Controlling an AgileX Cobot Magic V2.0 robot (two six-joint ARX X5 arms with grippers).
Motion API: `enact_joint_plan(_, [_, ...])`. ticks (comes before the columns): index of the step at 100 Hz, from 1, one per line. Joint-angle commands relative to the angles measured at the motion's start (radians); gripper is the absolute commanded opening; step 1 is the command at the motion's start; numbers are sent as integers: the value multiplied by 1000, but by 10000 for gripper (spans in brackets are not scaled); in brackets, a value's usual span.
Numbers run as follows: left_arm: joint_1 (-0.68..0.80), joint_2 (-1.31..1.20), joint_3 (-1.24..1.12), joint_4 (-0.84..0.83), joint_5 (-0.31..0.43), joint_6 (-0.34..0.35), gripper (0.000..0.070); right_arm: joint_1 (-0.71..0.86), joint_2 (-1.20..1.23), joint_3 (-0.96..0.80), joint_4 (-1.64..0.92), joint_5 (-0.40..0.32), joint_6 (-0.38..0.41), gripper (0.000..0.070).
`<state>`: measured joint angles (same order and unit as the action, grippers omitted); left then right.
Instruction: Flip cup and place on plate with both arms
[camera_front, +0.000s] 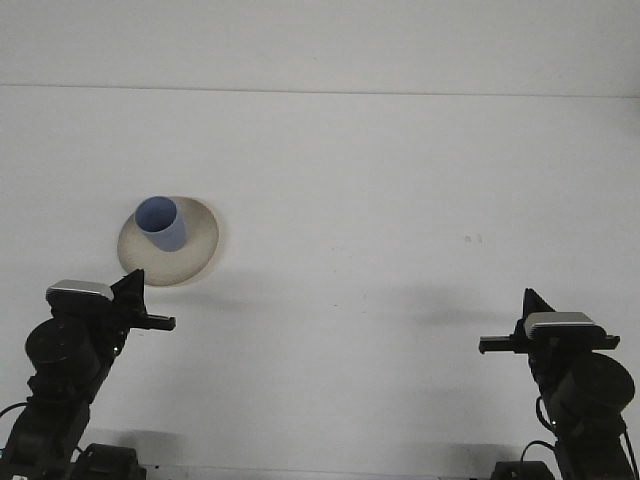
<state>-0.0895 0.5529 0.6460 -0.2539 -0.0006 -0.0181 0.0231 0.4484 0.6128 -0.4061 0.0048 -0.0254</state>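
Grippers low at the near edge, one per side. Left gripper (130, 285) has its jaws closed together, nothing held, just short of the plate (200, 250). Right gripper (527, 303) likewise closed and empty, well apart from everything. Farther back on the table (380, 180), the blue cup (161, 223) stands mouth up on the plate's left part.

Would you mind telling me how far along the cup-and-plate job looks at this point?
It looks finished: the blue cup stands on the cream plate, its rim facing up. Nothing is in hand; the left gripper and the right gripper sit low near the table's front edge, apart from both. Nothing appears left except perhaps parking the arms.
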Motion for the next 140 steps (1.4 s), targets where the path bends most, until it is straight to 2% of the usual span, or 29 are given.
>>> enact_joint_plan(1, [0,1,11,9,-3,-1,9,-1,3,8,13,5,6,0])
enact_joint_plan(119, [0,-89,8,38,-3,8,11,-1,3,8,13,4,6,0])
enact_joint_plan(140, [0,-169,-104,229,-3,18,10,-1,3,8,13,4,6,0])
